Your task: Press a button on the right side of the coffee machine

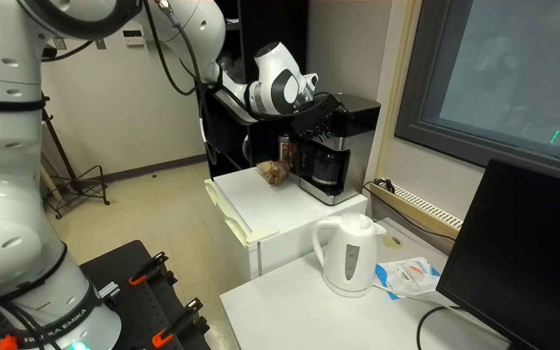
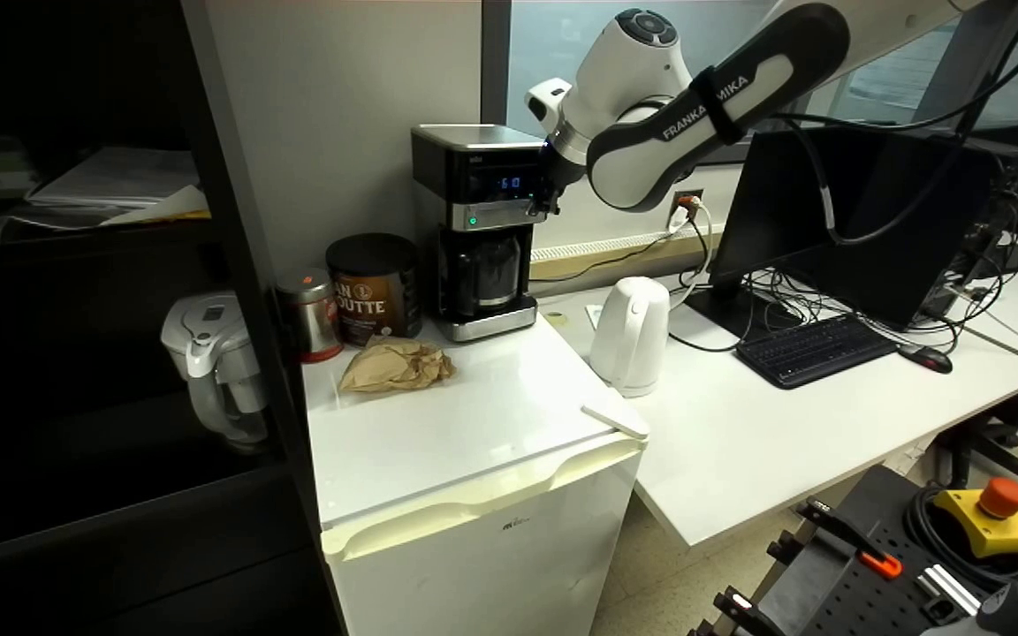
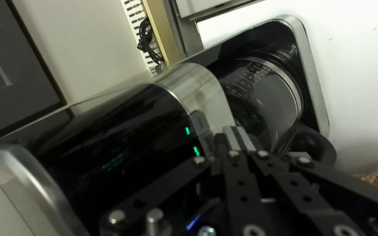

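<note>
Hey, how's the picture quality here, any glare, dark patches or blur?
Wrist view: the fridge top glares white beside the coffee machine, and the faint display text is too blurred to read; in an exterior view, much of the black shelf sinks into deep shadow; in an exterior view, the window looks hazy, with a green streak.

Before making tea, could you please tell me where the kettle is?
In an exterior view, the kettle stands on the desk, right of the fridge and left of the keyboard.
</note>
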